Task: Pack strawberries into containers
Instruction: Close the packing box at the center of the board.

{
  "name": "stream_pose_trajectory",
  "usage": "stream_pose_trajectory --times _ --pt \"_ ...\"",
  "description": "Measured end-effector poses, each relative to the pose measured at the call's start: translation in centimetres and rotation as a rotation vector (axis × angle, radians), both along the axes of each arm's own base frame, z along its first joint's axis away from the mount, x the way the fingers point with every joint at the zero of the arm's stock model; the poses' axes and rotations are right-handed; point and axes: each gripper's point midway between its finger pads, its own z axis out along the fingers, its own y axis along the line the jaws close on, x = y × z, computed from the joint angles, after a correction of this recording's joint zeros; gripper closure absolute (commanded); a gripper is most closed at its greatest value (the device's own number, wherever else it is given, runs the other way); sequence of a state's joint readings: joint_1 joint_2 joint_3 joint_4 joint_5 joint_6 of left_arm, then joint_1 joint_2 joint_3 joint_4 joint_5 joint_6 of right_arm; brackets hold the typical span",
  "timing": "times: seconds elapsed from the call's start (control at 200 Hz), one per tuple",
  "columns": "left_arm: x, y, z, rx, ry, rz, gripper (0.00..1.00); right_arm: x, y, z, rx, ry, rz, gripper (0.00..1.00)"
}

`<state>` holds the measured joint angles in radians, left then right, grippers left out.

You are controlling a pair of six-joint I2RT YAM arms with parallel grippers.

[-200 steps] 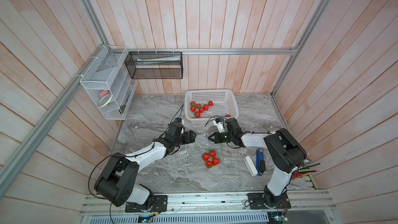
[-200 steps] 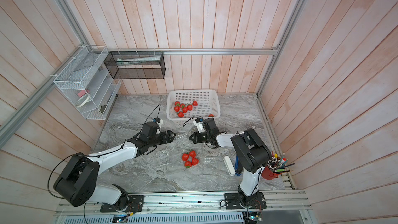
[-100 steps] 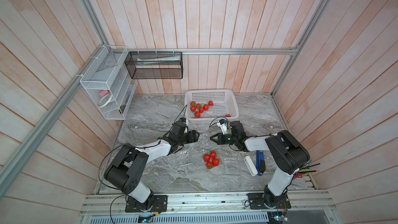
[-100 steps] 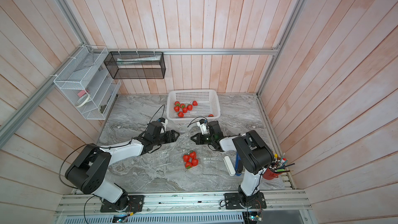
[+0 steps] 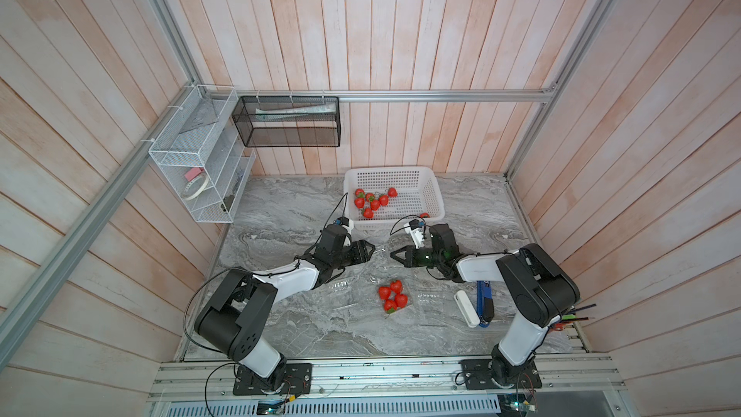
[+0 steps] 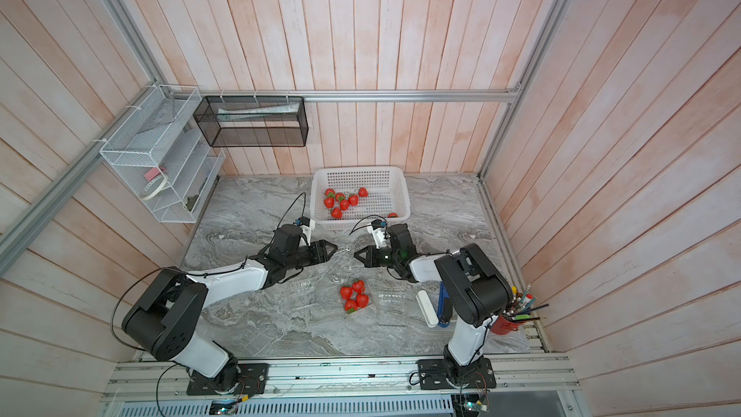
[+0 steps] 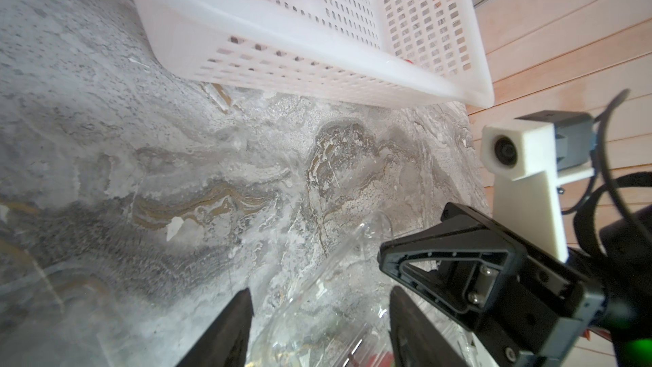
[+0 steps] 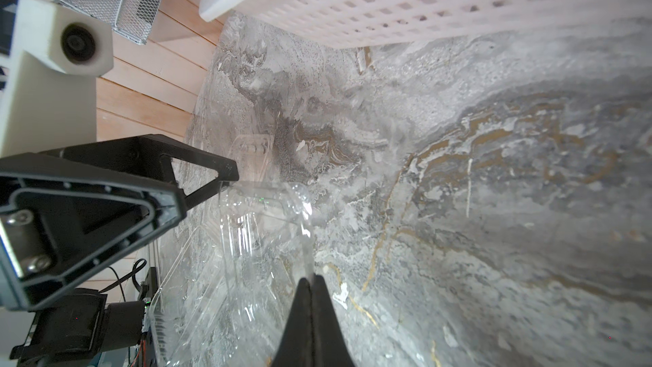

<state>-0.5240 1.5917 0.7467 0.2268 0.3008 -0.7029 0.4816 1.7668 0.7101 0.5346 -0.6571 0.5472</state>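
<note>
A clear container's lid is held off the marble between my two grippers in both top views (image 5: 383, 249) (image 6: 345, 251). My right gripper (image 8: 310, 278) (image 5: 393, 253) is shut on its thin rim. My left gripper (image 7: 321, 291) (image 5: 372, 249) is open, its fingers (image 7: 236, 315) either side of the lid's (image 7: 317, 298) opposite edge. Several strawberries (image 5: 375, 204) lie in the white basket (image 5: 437, 198). Several more strawberries (image 5: 396, 286) (image 6: 358, 286) sit in the same clear container (image 5: 407, 306), nearer the front.
Ribbed clear plastic lies flat on the marble left (image 5: 341, 284) and right (image 5: 431, 298) of the packed strawberries. A white bar (image 5: 467, 308) and a blue object (image 5: 485, 302) lie under my right arm. A red pencil cup (image 6: 507, 322) stands at the front right. Wire shelves (image 5: 200, 162) hang on the walls.
My left arm has reached right toward the right gripper, and its jaws have narrowed around the clear lid's edge. The right gripper stayed shut on the lid and drew back slightly right.
</note>
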Motion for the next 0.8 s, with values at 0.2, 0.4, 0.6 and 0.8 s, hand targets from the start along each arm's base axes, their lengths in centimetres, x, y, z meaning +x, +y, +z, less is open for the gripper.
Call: stream_pose_trajectory --times 0.2,0.4,0.6,0.8 --pt "-0.1 -0.5 0.2 -0.033 0.005 -0.016 0.53 -0.1 0.0 0.3 0.004 -0.008 0.000 1.00" --pt "-0.3 -0.3 -0.2 -0.038 0.020 -0.009 0.64 -0.1 -0.1 0.3 0.002 -0.004 0.000 1.00" --pt "-0.5 -0.1 -0.6 -0.034 0.031 -0.002 0.77 -0.2 -0.1 0.3 0.001 -0.003 0.000 1.00" --pt "-0.6 0.0 -0.7 -0.029 0.027 -0.002 0.80 -0.2 -0.1 0.3 -0.002 0.002 0.000 0.99"
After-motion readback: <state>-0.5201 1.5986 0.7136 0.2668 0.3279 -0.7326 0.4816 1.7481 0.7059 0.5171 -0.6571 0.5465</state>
